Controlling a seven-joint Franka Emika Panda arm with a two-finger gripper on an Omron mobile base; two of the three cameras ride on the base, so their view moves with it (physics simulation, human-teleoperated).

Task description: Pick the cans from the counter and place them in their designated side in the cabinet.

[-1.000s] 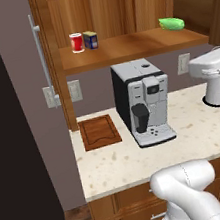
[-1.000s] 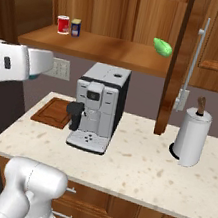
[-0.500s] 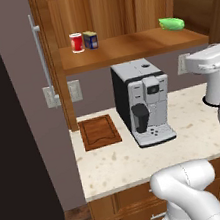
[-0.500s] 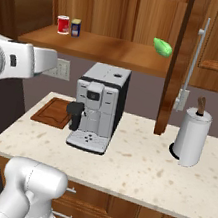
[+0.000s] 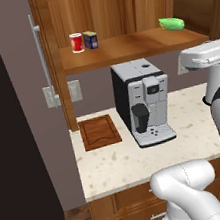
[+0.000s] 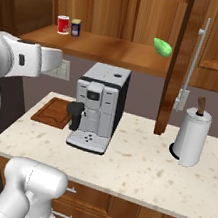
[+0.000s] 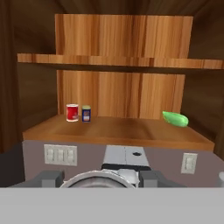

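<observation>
Looking into the open cabinet, we find the dark blue can with its yellow top and label standing upright on the wooden shelf board, just beside a red can with a white rim; we cannot tell whether the two touch. The same pair shows toward the left end of the shelf in the left base view, blue can to the right of red, and again in the right base view. The labels are too small for us to read any writing. A green item lies well apart from them toward the right end of the shelf. Below, on the speckled counter, stand a coffee machine, a wooden cutting board and a paper towel holder. We see what look like the gripper's dark finger tips at the bottom of the hand view, but we cannot tell how the jaws stand.
</observation>
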